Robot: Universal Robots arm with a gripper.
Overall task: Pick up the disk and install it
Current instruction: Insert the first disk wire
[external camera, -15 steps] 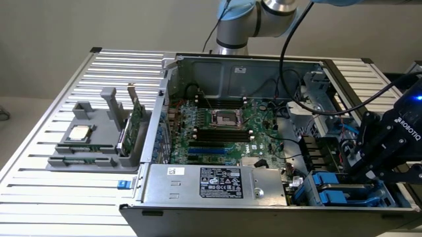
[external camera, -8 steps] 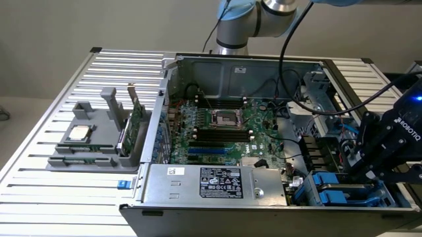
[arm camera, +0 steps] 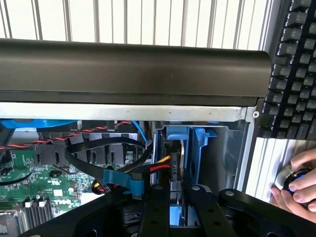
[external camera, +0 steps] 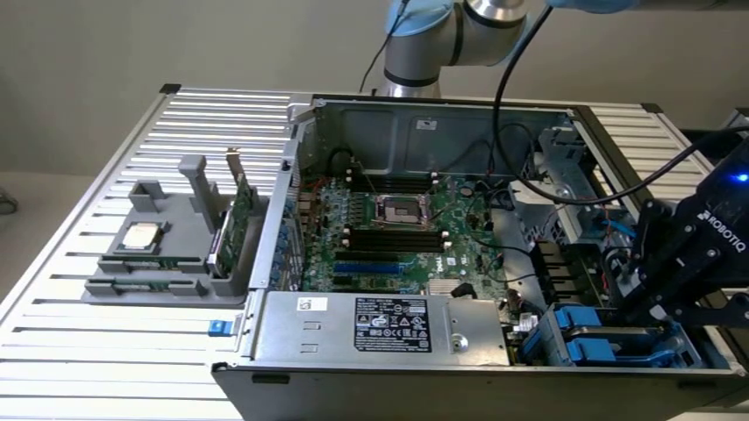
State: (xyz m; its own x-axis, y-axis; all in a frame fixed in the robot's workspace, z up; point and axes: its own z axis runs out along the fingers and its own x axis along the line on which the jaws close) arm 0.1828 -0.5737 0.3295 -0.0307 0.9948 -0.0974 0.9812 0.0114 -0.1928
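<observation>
Down at the near corner of the open computer case [external camera: 351,386], on the exterior view's right, the gripper [external camera: 653,307] is pinched onto the disk [arm camera: 190,148]. On the wrist cam its black fingers [arm camera: 154,210] sit on either side of the drive. The drive stands on edge in its blue carrier, down in the bay next to the case's side wall. Red and black cables [arm camera: 74,140] run just beside it.

The motherboard [external camera: 398,228] takes up the middle of the case, and the silver power supply [external camera: 387,324] sits along the near edge. The whole case lies on a white slatted table [external camera: 105,351].

Over on the exterior view's left, well apart from the gripper, a grey holder [external camera: 153,263] has the little processor chip [external camera: 143,235] on it and a green card [external camera: 240,219] standing upright. There's a plain beige wall [external camera: 175,44] behind, with the arm [external camera: 445,35] at the far side. Beside the case are a black keyboard [arm camera: 296,74] and a person's hand [arm camera: 298,187] on a round knob.
</observation>
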